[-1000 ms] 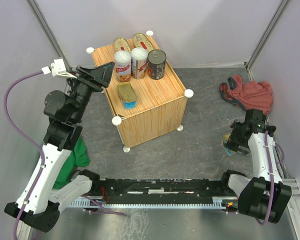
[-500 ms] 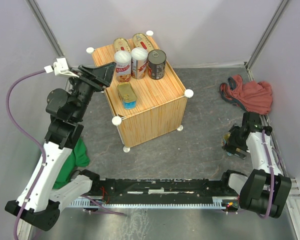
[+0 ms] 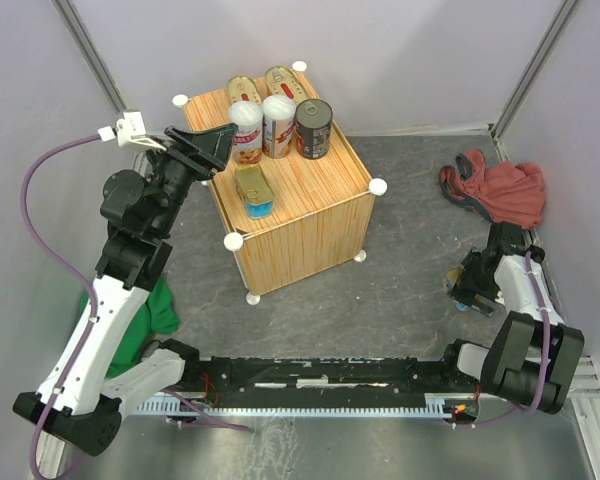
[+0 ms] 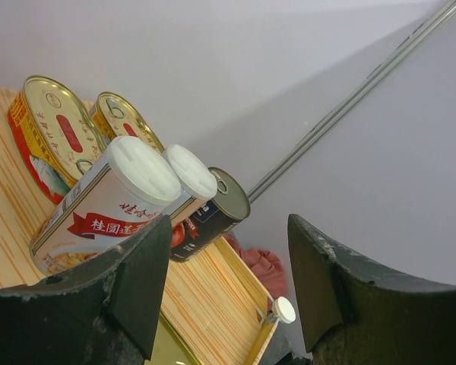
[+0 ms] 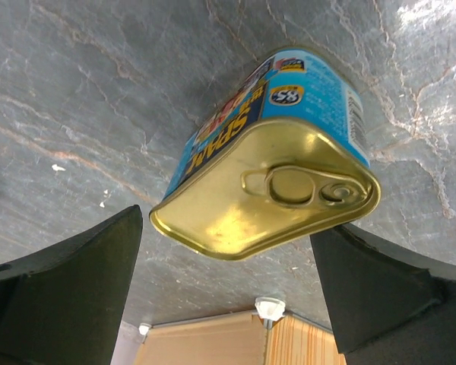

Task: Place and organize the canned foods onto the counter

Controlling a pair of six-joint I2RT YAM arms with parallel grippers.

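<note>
Straddling a blue-sided gold tin [image 5: 266,190] standing on the grey worktop [image 5: 76,91], right pincer [image 5: 228,228] open, fingers just beside its sides, left pincer [image 4: 228,281] open beside the counter [image 3: 310,220], six tins [image 3: 278,125] grouped on top.

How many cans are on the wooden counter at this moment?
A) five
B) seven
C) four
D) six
D: the top view shows two oval tins, two white-lidded cans, a dark round can and one rectangular tin on the counter; the blue-sided tin is off it, between the fingers of the right gripper.
</note>
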